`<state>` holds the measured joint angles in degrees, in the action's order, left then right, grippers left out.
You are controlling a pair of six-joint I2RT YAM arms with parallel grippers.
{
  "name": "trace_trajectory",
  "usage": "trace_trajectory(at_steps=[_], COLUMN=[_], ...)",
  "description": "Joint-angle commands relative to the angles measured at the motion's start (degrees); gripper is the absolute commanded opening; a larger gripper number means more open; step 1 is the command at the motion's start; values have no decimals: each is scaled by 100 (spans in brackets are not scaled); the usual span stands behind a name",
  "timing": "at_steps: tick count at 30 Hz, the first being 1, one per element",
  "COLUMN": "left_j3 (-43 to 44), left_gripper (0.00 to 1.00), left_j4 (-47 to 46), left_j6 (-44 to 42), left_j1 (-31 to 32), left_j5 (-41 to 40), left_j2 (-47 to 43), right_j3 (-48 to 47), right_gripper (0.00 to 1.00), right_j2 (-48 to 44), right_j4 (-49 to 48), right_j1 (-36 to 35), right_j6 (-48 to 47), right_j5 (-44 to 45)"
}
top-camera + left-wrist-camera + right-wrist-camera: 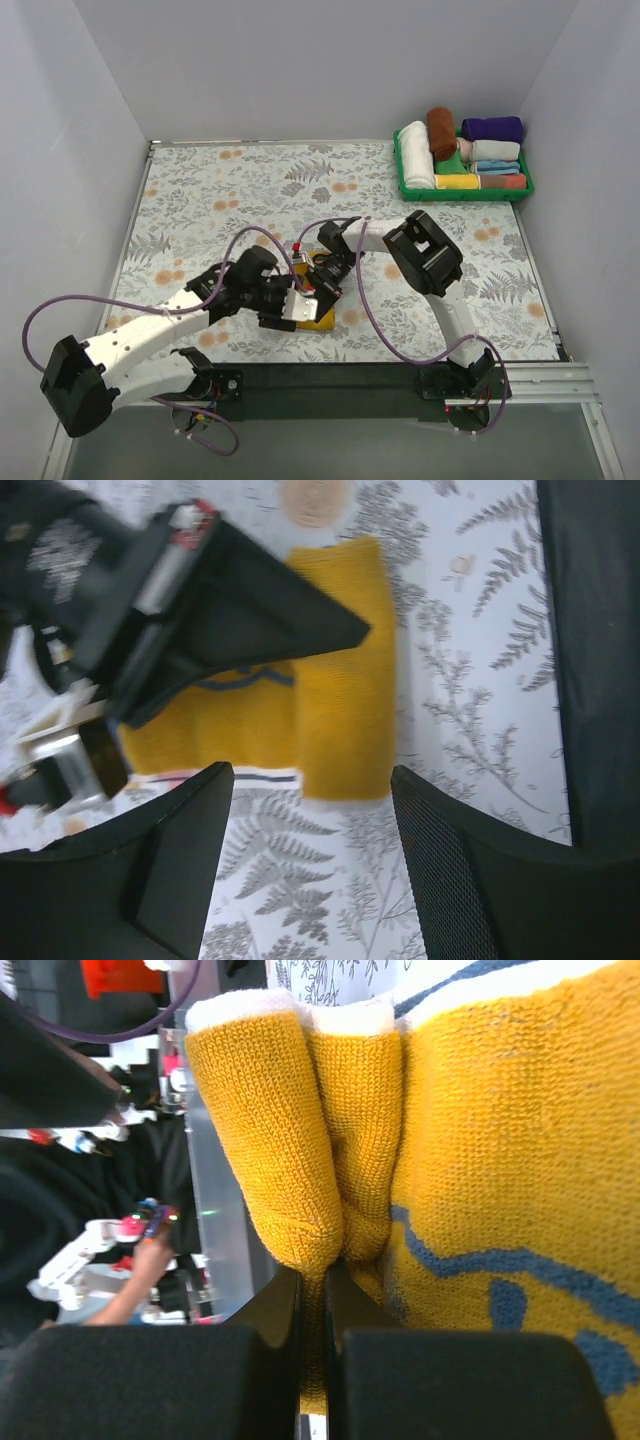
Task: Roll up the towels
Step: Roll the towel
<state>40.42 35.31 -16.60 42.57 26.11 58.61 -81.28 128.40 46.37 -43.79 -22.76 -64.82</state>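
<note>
The mustard-yellow towel [318, 320] with blue-grey markings lies partly folded on the patterned table near the front middle. It also shows in the left wrist view [345, 700] and the right wrist view [500, 1160]. My right gripper [323, 1280] is shut on a folded edge of this towel and sits over it in the top view [326, 284]. My left gripper [310, 815] is open, its fingers [180, 860] above the near end of the towel's folded yellow strip, close beside the right gripper [298, 308]. A rolled rust-brown towel [441, 132] lies in the tray.
A green plastic tray [520, 192] at the back right corner holds several rolled cloths, among them white, purple, green and yellow ones. Grey walls enclose the table on three sides. Purple cables loop from both arms over the table's front half.
</note>
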Motion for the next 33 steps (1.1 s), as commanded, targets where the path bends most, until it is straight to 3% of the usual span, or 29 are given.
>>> trace_trajectory(at_steps=[1, 4, 12, 15, 16, 21, 24, 25, 28, 33], left_j3=[-368, -518, -702, -746, -773, -615, -334, -273, -18, 325], left_gripper=[61, 62, 57, 45, 33, 3, 0, 0, 0, 0], left_j4=[-603, -938, -1719, -1747, -1747, -977, -202, -61, 380, 853], left_j6=[385, 438, 439, 377, 368, 316, 219, 219, 201, 43], left_j1=[901, 1525, 1904, 1904, 1913, 1922, 1913, 1887, 1712, 1081], left_j5=[-1326, -1819, -2206, -2233, -2198, -1235, -470, -240, 401, 1000], left_j2=[19, 281, 985, 1310, 1389, 1574, 1864, 1995, 2233, 2672], right_j3=[-64, -108, -310, -319, -319, -389, -582, -661, -828, -759], right_gripper=[1, 1, 1, 1, 1, 2, 21, 32, 45, 53], right_j2=[466, 615, 932, 959, 959, 828, 329, 196, -323, -1341], right_j4=[214, 276, 399, 417, 425, 443, 461, 452, 478, 469], right_j1=[-16, 2, 134, 169, 169, 283, 572, 660, 1073, 1802], right_j6=[-123, -123, -149, -193, -193, -115, 61, 96, 290, 317], right_j5=[698, 655, 531, 505, 488, 637, 1014, 1206, 1541, 1841])
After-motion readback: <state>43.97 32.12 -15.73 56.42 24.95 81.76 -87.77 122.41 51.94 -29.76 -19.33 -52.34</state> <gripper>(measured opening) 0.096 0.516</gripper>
